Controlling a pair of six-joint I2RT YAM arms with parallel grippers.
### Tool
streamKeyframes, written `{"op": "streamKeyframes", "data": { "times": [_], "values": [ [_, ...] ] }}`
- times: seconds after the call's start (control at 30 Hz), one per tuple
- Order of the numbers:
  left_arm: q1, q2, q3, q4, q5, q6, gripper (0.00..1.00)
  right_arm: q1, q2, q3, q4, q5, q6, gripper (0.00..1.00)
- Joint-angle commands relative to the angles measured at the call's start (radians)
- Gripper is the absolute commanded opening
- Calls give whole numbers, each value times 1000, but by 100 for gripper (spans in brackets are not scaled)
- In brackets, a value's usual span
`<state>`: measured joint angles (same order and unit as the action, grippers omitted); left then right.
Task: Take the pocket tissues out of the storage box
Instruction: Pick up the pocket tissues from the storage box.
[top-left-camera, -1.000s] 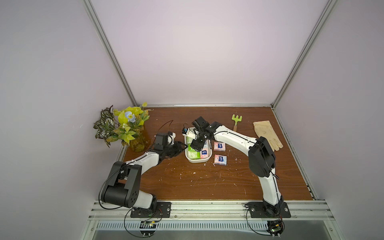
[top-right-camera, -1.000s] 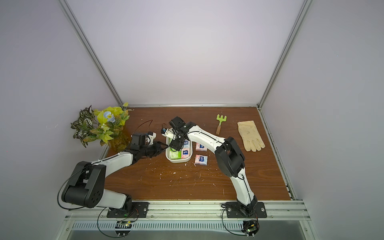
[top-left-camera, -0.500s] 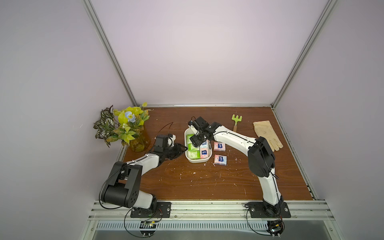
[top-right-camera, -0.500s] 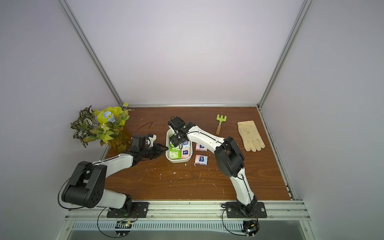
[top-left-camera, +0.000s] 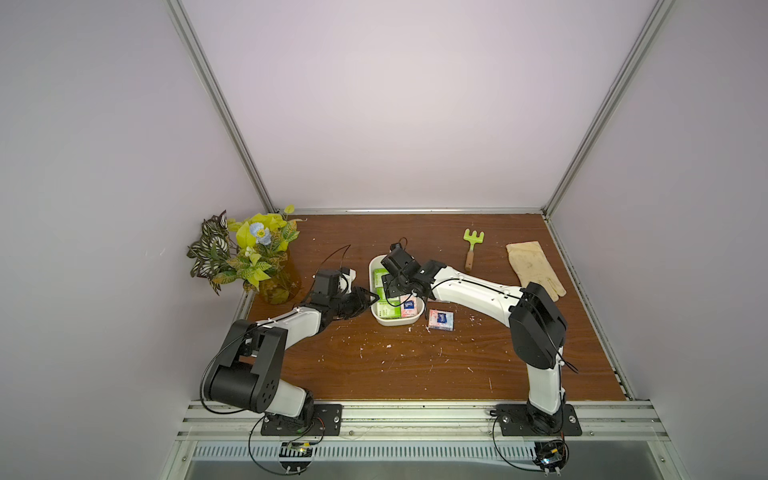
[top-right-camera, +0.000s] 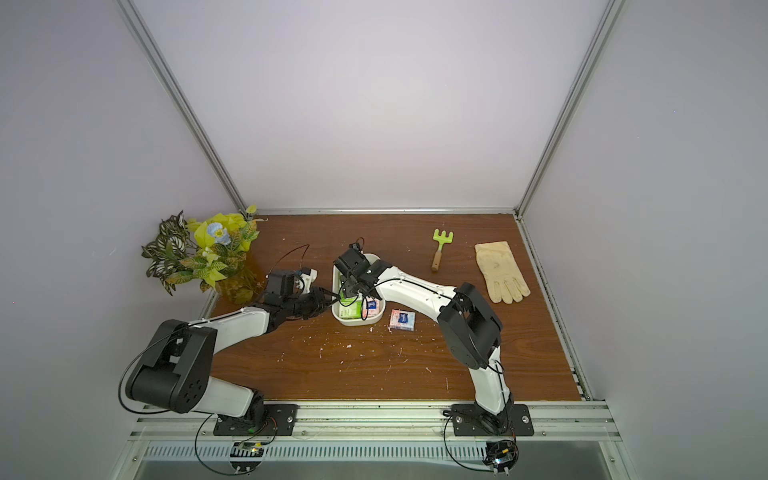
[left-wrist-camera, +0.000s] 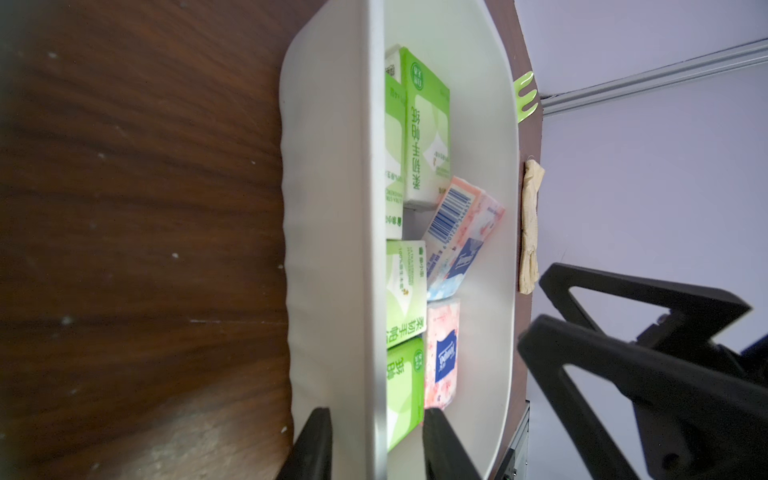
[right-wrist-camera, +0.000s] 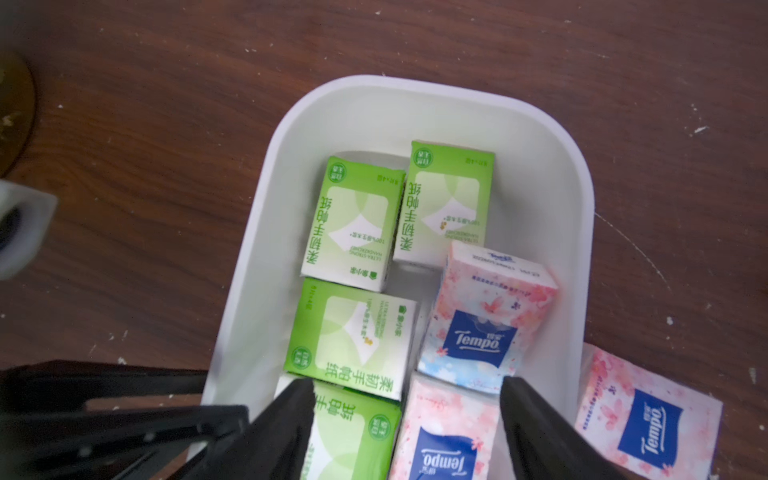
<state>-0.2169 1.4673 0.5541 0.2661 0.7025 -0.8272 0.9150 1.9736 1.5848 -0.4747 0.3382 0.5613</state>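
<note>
Currently seeing the storage box (top-left-camera: 395, 322) mid-worktop (top-left-camera: 374, 365), between both arms. Counting six pocket tissues (right-wrist-camera: 353, 336) inside: four green lying flat, two pink, with one tilted pink packet (right-wrist-camera: 486, 316) propped at an angle. Also spotting a loose pink packet (top-left-camera: 441, 320) outside, flat on the worktop just beside the box on the right arm's side. Reading left gripper (left-wrist-camera: 376, 415) at the box's left wall, jaws part-open and straddling the rim: one finger (left-wrist-camera: 316, 444) outside, one inside beside a green packet (left-wrist-camera: 403, 386). Cannot tell whether pressing the wall. Reading right gripper (right-wrist-camera: 406, 386) above the box's near end, jaws wide, bracketing that green packet and a flat pink packet (right-wrist-camera: 444, 432), gripping nothing. Noting a green rake (top-left-camera: 473, 245), a glove (top-left-camera: 534, 266) and a plant in an amber vase (top-left-camera: 249, 257) toward the far side, well apart from the box.
</note>
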Motion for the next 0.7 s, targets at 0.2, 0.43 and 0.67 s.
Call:
{"op": "streamKeyframes", "data": {
  "times": [0.2,0.43,0.67],
  "values": [
    [-12,10,0,9,12,0,29,-1,36,16,-18,81,132,78],
    [-12,0,-1,-2,4,2,28,-3,68,19,-31,96,171,80],
    [-12,-4,-5,-6,5,1,27,-11,117,66,-63,115,205,81]
  ]
}}
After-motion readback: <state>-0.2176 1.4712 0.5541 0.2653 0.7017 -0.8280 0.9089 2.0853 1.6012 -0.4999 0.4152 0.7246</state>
